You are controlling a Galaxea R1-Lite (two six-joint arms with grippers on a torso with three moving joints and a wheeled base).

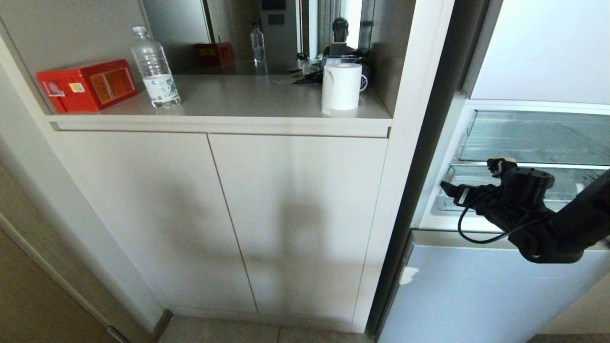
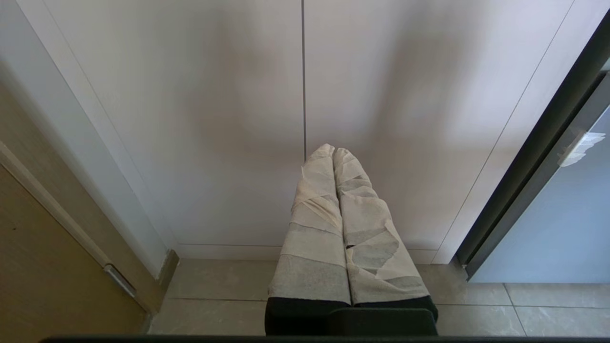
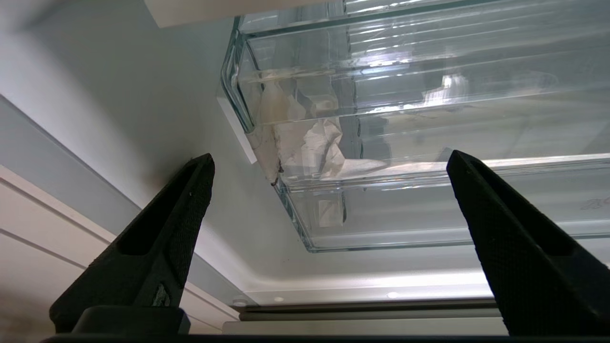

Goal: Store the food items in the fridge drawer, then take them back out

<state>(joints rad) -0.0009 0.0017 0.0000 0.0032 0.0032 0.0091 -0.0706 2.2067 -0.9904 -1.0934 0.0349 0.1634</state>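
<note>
Our right tool hangs wide open and empty before the clear drawer; our left tool sits closed by the cabinet.

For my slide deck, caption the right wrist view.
Open right gripper facing the clear fridge drawer, nothing held.

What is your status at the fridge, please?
Right hand open, empty, facing the lower clear plastic fridge drawer. Left hand shut, parked by the cabinet doors. No food in view. Nothing blocking.
</note>
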